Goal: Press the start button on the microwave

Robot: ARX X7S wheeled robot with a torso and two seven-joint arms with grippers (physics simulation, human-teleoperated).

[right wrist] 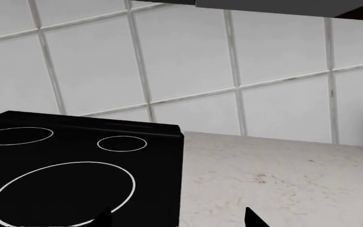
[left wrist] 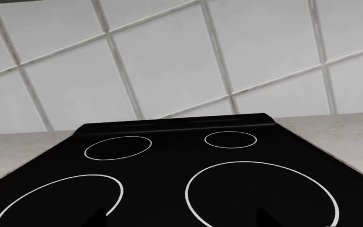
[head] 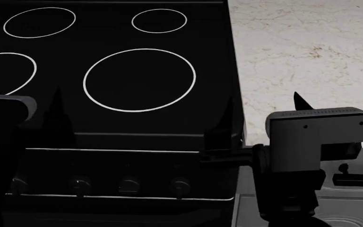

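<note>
Black glass everywhere, that's most of what you get. Nearest the camera, along the bottom of the head view, the left hand [head: 24, 111] sits at lower left and the right hand [head: 263, 118] at lower right. On each one the two dark fingertips stand well apart with nothing between them, so both are spread wide and carrying nothing. My guess is they're just parked low and forward, waiting, since neither is near anything to press.

Just past them is the stove's front panel with its row of knobs [head: 129, 183] across the lower middle. Then comes the cooktop [head: 140, 28], filling the upper left and centre, with white burner rings [head: 140, 79]. To the right of it, the pale speckled countertop [head: 307, 47] fills the upper right of the frame.

Further back, both wrist views show a white tiled wall [left wrist: 168, 61] behind the stove. In the top right of the right wrist view, a grey slab with a dark underside [right wrist: 270, 5] pokes in. That could be the microwave's bottom edge, but I honestly can't tell, and the start button isn't visible in any view. Presumably it's mounted above and the arms need to come up.

Couldn't spot any readable brand, label or text on anything.
</note>
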